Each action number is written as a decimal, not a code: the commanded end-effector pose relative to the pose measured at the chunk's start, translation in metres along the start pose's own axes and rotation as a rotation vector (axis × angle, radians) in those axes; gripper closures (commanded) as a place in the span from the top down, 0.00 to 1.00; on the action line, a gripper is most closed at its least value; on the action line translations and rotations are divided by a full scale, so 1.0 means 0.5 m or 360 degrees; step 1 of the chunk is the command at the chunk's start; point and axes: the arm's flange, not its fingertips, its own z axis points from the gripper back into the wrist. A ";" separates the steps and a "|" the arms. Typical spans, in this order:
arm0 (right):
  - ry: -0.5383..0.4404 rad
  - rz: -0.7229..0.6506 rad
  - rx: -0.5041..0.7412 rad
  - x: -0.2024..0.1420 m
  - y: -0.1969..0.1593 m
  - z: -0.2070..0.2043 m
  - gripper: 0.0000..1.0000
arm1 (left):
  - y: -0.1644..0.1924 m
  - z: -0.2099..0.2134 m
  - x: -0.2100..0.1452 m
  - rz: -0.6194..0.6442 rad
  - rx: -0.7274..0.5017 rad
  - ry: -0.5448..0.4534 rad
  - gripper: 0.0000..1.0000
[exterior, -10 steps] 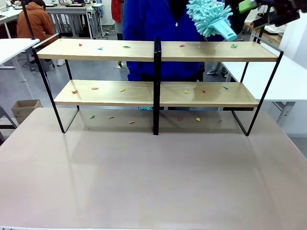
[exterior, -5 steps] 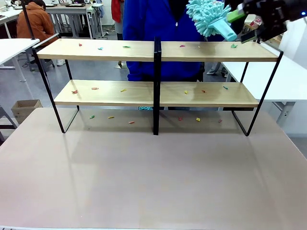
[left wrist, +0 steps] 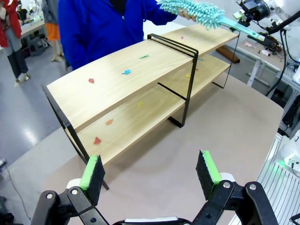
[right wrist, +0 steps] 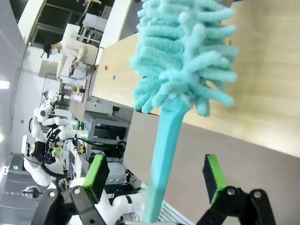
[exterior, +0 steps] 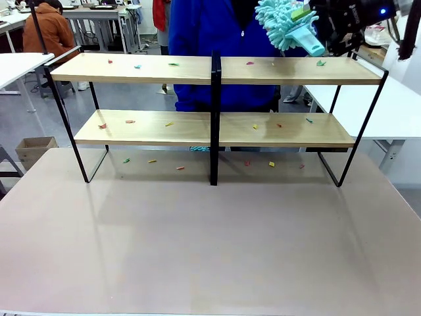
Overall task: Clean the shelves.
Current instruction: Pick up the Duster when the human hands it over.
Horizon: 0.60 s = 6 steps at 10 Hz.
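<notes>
The shelves (exterior: 191, 69) stand across the far half of the table, two light-wood boards in a black frame with a central post (exterior: 215, 118). Small coloured scraps (exterior: 173, 64) lie on both boards and on the table beneath. A teal fluffy duster (exterior: 283, 23) hangs above the top board's right end, held by a person's hand (left wrist: 187, 15). My right gripper (exterior: 312, 27) is open, its fingers on either side of the duster's handle (right wrist: 161, 159), green pads (right wrist: 97, 171) apart from it. My left gripper (left wrist: 150, 171) is open and holds nothing, high over the near table, facing the shelves (left wrist: 117, 89).
A person in a blue coat (exterior: 204, 26) stands right behind the shelves. White tables (exterior: 401, 105) flank them on both sides, and a cardboard box (exterior: 34, 150) sits on the floor at the left. The tan table (exterior: 210, 243) stretches bare in front.
My right gripper has moved left along the top right of the front view until its fingers straddle the duster's handle. The duster and shelves have stayed put.
</notes>
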 end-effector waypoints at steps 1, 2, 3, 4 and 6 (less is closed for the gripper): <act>-0.0083 -0.0030 0.0005 -0.001 0.010 0.006 0.85 | 0.000 -0.001 0.001 -0.0001 0.0001 -0.0006 1.00; -0.0087 -0.0028 -0.0025 -0.001 0.010 0.005 0.43 | 0.000 -0.001 0.001 -0.0001 0.0001 -0.0006 1.00; -0.0097 -0.0024 -0.0032 -0.001 0.010 0.003 0.28 | 0.000 -0.001 0.001 -0.0001 0.0001 -0.0006 1.00; -0.0091 -0.0025 -0.0031 -0.001 0.010 0.002 0.00 | 0.000 -0.001 0.001 -0.0001 0.0001 -0.0006 1.00; -0.0106 -0.0018 -0.0038 -0.002 0.010 0.003 0.00 | 0.000 -0.001 0.001 -0.0001 0.0001 -0.0006 1.00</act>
